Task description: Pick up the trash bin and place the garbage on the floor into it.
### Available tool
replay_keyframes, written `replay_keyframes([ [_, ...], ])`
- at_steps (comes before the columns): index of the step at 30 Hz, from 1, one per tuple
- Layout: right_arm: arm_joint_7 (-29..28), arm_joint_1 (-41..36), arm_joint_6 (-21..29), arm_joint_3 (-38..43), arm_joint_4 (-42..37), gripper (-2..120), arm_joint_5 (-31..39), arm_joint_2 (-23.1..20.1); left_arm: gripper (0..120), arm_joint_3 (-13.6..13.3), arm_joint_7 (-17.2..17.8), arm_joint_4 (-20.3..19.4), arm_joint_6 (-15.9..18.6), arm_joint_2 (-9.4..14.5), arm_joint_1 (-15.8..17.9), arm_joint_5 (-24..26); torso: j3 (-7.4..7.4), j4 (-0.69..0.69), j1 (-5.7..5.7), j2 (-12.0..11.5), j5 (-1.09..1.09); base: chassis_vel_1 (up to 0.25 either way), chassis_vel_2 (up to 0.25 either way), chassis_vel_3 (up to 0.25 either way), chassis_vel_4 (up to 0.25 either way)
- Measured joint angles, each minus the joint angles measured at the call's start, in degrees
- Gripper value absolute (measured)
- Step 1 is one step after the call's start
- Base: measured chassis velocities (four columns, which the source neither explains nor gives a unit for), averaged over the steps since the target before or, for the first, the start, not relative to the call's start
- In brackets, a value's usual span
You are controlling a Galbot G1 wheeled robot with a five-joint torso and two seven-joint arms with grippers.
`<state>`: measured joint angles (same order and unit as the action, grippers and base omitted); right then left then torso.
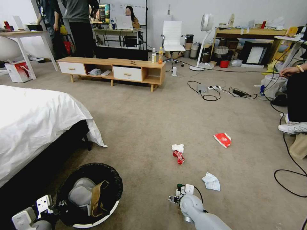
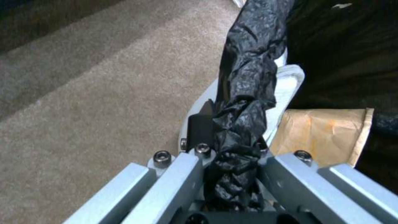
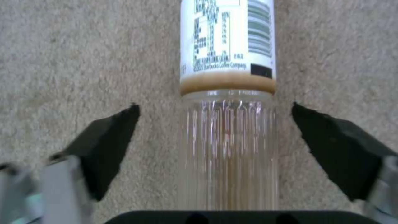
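The left claw (image 2: pixel 232 146) is clenched on the black-bagged rim of the round white plastic trash bin (image 1: pixel 91 195) beside the white-sheeted bed (image 1: pixel 35 121). The right claw (image 3: pixel 215 140) hangs released around a clear ribbed bottle (image 3: pixel 228 130) on the carpet; a crumpled red wrapper (image 1: pixel 179 156), white tissues (image 1: pixel 211 181) and a flat red packet (image 1: pixel 222 139) lie beyond.

The bottle (image 3: pixel 227 102) lying on the carpet carries a white label with a block of small print too fine to read. Its last line, at about 6 o'clock on the label just above the tan band, seems to say "Starbucks Coffee Company". A barcode sits at 3 o'clock of that print. The red packet (image 1: pixel 222 139) on the floor bears a white logo that cannot be made out.
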<state>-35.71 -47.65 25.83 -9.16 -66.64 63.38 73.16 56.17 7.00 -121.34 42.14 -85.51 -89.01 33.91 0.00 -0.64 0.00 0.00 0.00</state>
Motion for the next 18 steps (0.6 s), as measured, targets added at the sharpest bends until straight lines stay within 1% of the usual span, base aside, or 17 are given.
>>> replay_keyframes([
  [1, 0.2, 0.0, 0.0, 0.0, 0.5, 85, -0.4, 0.2, 1, 0.0, 0.0, 0.1, 0.0, 0.0, 0.0, 0.0, 0.00, 0.00, 0.00, 0.0, -0.01, 0.000, 0.000, 0.000, 0.000],
  [2, 0.2, 0.0, 0.0, 0.0, 0.5, 85, -0.4, 0.2, 1, 0.0, 0.0, 0.1, 0.0, 0.0, 0.0, 0.0, 0.00, 0.00, 0.00, 0.0, -0.01, 0.000, 0.000, 0.000, 0.000],
  [4, 0.7, 0.0, -0.2, -0.1, 1.6, 75, -1.3, 0.6, 1, 0.0, 0.0, 0.1, 0.0, 0.0, 0.0, 0.0, 0.00, 0.00, 0.00, 0.0, 0.00, 0.000, 0.000, 0.000, 0.000],
  [5, 0.7, 0.0, -0.2, -0.1, 1.6, 75, -1.3, 0.6, 1, 0.0, 0.0, 0.1, 0.0, 0.0, 0.0, 0.0, 0.00, 0.00, 0.00, 0.0, 0.00, 0.000, 0.000, 0.000, 0.000],
  [7, 1.1, 0.0, -0.4, -0.2, 2.0, 64, -2.0, 0.6, 1, 0.0, -0.1, 0.2, 0.0, 0.0, 0.0, 0.0, -0.01, -0.01, 0.00, 0.0, -0.03, 0.000, 0.000, 0.000, 0.000],
  [8, 1.1, -0.1, -0.5, -0.2, 2.1, 60, -2.3, 0.6, 1, 0.0, -0.1, 0.2, 0.0, 0.0, 0.0, 0.0, -0.01, -0.03, 0.00, 0.0, -0.05, 0.000, 0.000, 0.000, 0.000],
  [9, 1.1, -0.1, -0.5, -0.2, 2.1, 60, -2.3, 0.6, 1, 0.0, -0.1, 0.2, 0.0, 0.0, 0.0, 0.0, -0.01, -0.03, 0.00, 0.0, -0.05, 0.000, 0.000, 0.000, 0.000],
  [10, 1.2, -0.2, -0.6, -0.3, 2.2, 51, -2.6, 0.6, 1, 0.0, -0.1, 0.2, 0.0, 0.0, 0.0, 0.0, -0.01, -0.04, 0.00, 0.0, -0.07, 0.000, 0.000, 0.000, 0.000],
  [11, 1.4, -0.3, -0.7, -0.4, 2.2, 47, -2.8, 0.5, 1, 0.0, -0.1, 0.3, 0.0, 0.0, 0.0, 0.0, -0.01, -0.05, 0.00, 0.0, -0.07, 0.000, 0.000, 0.000, 0.000],
  [12, 1.4, -0.3, -0.7, -0.4, 2.2, 47, -2.8, 0.5, 1, 0.0, -0.1, 0.3, 0.0, 0.0, 0.0, 0.0, -0.01, -0.05, 0.00, 0.0, -0.07, 0.000, 0.000, 0.000, 0.000],
  [14, 1.6, -0.6, -0.9, -0.6, 2.1, 40, -3.3, 0.4, 1, 0.0, -0.1, 0.3, 0.0, 0.0, 0.0, 0.0, -0.02, -0.02, 0.00, 0.0, -0.05, 0.000, 0.000, 0.000, 0.000],
  [15, 1.6, -0.6, -0.9, -0.6, 2.1, 40, -3.3, 0.4, 1, 0.0, -0.1, 0.3, 0.0, 0.0, 0.0, 0.0, -0.02, -0.02, 0.00, 0.0, -0.05, 0.000, 0.000, 0.000, 0.000],
  [16, 1.6, -0.7, -1.0, -0.7, 1.9, 36, -3.5, 0.2, 1, 0.0, -0.1, 0.3, 0.0, 0.0, 0.0, 0.0, -0.01, 0.00, 0.00, 0.0, -0.03, 0.000, 0.000, 0.000, 0.000],
  [17, 1.6, -0.7, -1.0, -0.7, 1.9, 36, -3.5, 0.2, 1, 0.0, -0.1, 0.3, 0.0, 0.0, 0.0, 0.0, -0.01, 0.00, 0.00, 0.0, -0.03, 0.000, 0.000, 0.000, 0.000],
  [18, 1.7, -0.8, -1.1, -0.8, 1.7, 34, -3.5, 0.0, 1, -0.1, -0.1, 0.3, 0.0, 0.0, 0.0, 0.0, -0.01, 0.02, 0.00, 0.0, -0.01, 0.000, 0.000, 0.000, 0.000],
])
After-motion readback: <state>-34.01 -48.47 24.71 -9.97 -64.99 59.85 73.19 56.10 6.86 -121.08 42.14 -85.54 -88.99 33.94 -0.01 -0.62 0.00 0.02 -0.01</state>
